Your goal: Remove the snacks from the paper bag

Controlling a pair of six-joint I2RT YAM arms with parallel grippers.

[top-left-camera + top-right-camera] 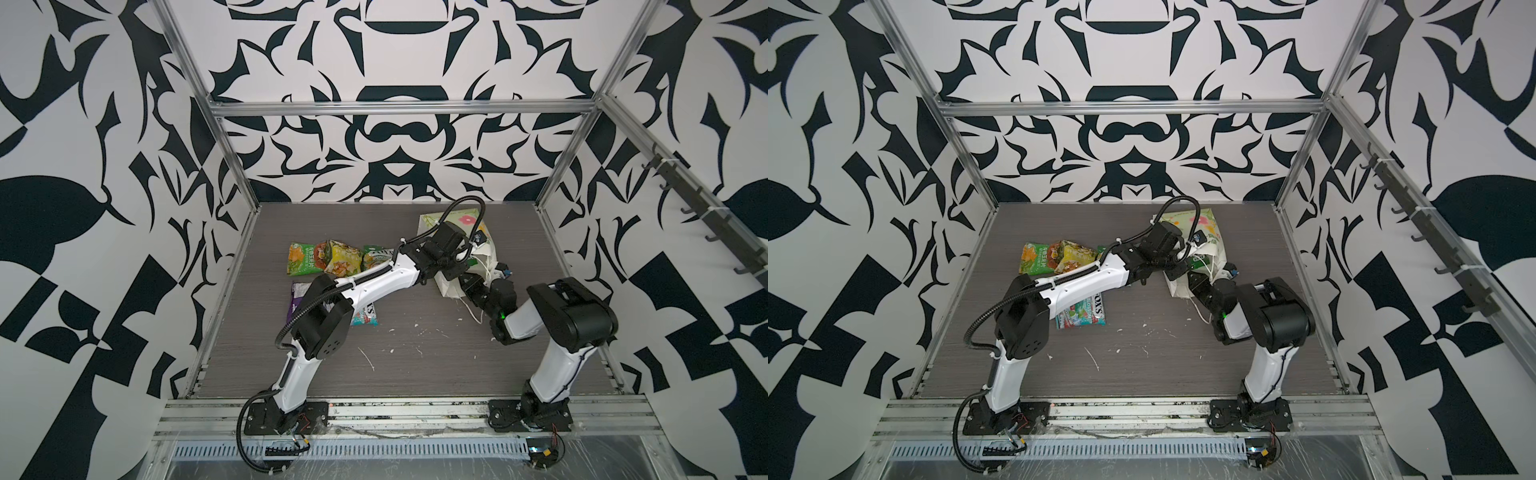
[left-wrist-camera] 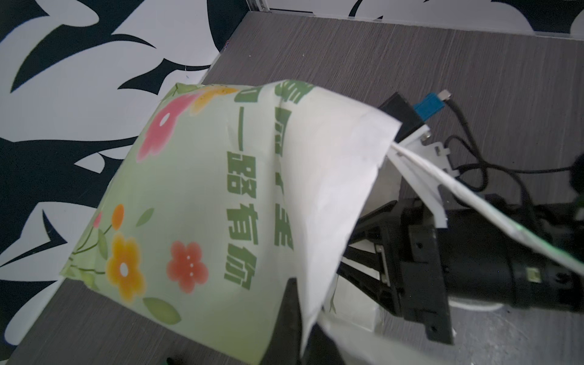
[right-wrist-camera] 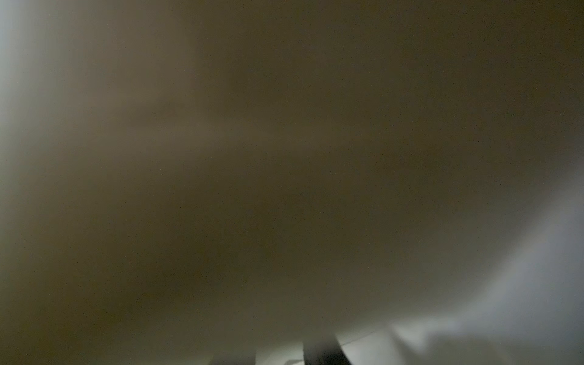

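The paper bag [image 1: 430, 220] [image 1: 1183, 218] lies tipped at the back right of the table, and its flower print fills the left wrist view [image 2: 189, 205]. My left gripper [image 2: 303, 303] [image 1: 451, 270] is shut on the bag's white rim and holds the mouth up. My right gripper [image 2: 360, 249] [image 1: 467, 286] reaches into the mouth with its fingers apart. In the right wrist view it [image 3: 278, 350] sees only dim paper, with nothing between the fingers. Several snacks lie left of the bag: a green packet [image 1: 300, 258], a yellow one [image 1: 343, 257], a purple one [image 1: 300, 297] and a teal-red one [image 1: 1086, 311]. Part of a green packet shows in the bag's mouth.
The left arm [image 1: 374, 282] stretches over the packets and hides part of them. White flecks [image 1: 365, 357] dot the grey table. A white cord handle [image 1: 473, 311] trails by the right wrist. Aluminium rails [image 1: 232, 257] and patterned walls close in the table.
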